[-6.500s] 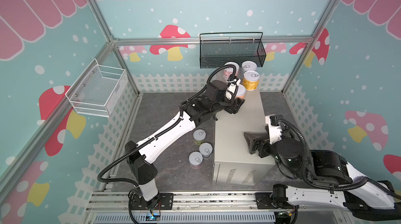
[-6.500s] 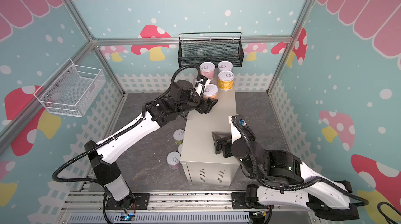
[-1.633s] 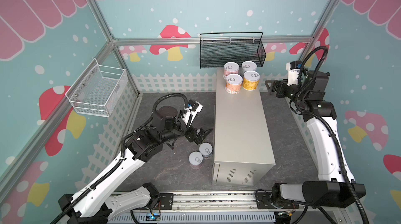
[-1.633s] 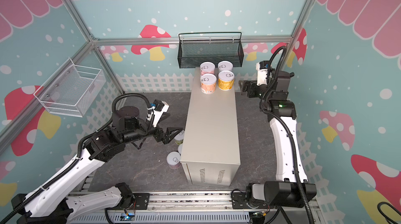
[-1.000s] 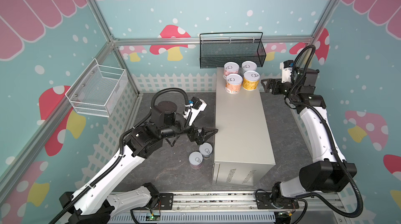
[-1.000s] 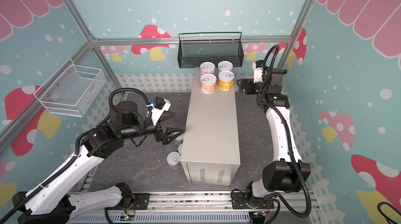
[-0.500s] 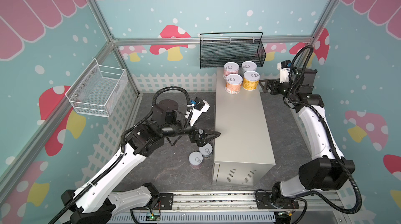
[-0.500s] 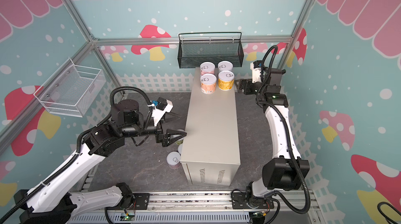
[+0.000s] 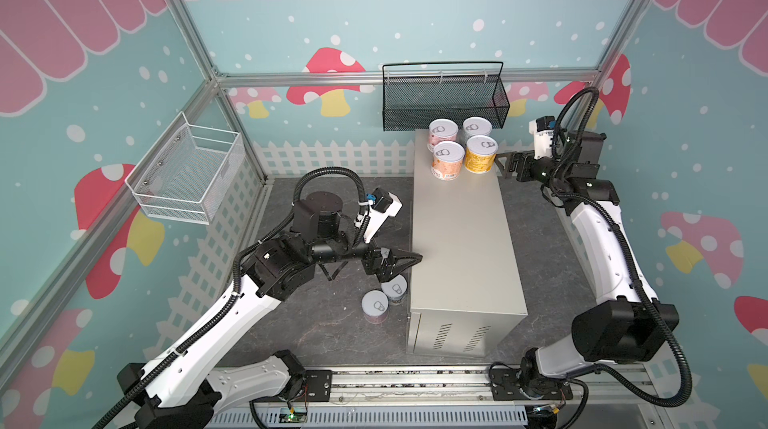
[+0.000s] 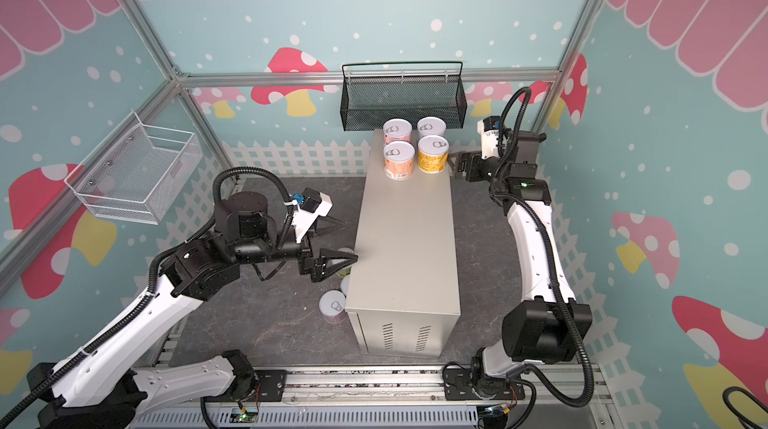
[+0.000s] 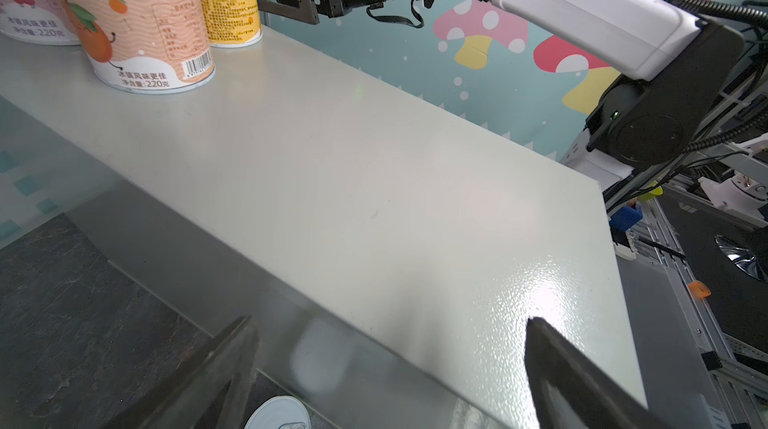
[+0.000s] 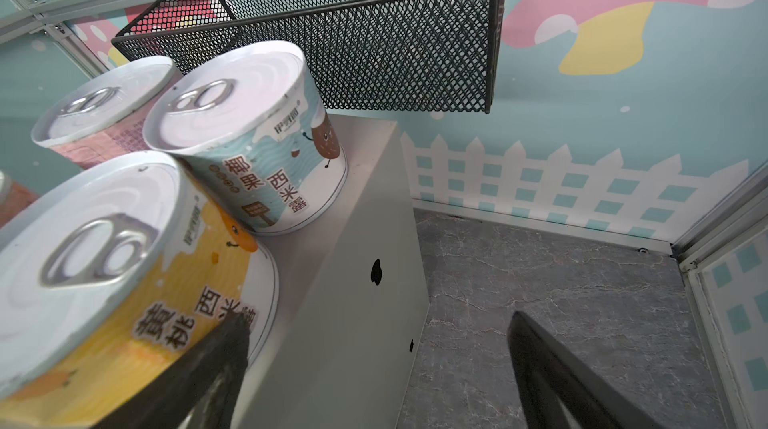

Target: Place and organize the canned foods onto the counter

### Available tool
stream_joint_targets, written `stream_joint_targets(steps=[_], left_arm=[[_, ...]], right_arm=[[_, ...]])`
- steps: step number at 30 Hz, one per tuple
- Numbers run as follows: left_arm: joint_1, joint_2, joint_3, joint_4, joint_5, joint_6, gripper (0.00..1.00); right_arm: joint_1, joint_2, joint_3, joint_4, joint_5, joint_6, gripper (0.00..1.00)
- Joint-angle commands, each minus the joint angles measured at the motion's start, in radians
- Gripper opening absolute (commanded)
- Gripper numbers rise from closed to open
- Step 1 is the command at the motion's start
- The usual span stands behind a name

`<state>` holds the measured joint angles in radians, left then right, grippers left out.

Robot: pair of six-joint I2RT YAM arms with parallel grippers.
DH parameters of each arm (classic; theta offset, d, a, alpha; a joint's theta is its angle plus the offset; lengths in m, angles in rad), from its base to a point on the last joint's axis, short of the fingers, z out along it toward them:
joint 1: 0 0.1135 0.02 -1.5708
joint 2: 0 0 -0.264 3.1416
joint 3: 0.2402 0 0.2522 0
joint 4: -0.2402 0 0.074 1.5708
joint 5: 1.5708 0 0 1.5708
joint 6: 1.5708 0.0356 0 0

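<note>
Black left tool (image 9: 405,264), spread and empty, has drawn back to the counter's edge; right tool (image 9: 500,165) stays spread.

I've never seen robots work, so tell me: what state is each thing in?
Left gripper: open, empty, at counter edge.
Right gripper: open, empty, beside yellow can.
Four counter cans: upright, sealed.
Two visible floor cans: upright, sealed.
Black basket: empty.
White basket: empty.

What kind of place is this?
Probably a robot lab cell dressed as a play shop: mushroom-print walls on an aluminium frame, a left arm and right arm bolted to a rail, canned foods on a counter.
</note>
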<state>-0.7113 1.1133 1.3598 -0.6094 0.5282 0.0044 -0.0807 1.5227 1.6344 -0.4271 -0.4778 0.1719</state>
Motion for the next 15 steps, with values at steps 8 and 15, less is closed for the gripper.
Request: stream_joint_targets(steps=[8, 15], left_arm=[[-0.004, -0.017, -0.015, 0.002, 0.013, 0.011, 0.99], [-0.004, -0.017, -0.016, 0.006, 0.011, 0.011, 0.99]], right_arm=[[-0.003, -0.011, -0.013, 0.017, -0.036, -0.023, 0.98], [-0.002, -0.02, -0.021, 0.016, -0.035, -0.026, 0.98]])
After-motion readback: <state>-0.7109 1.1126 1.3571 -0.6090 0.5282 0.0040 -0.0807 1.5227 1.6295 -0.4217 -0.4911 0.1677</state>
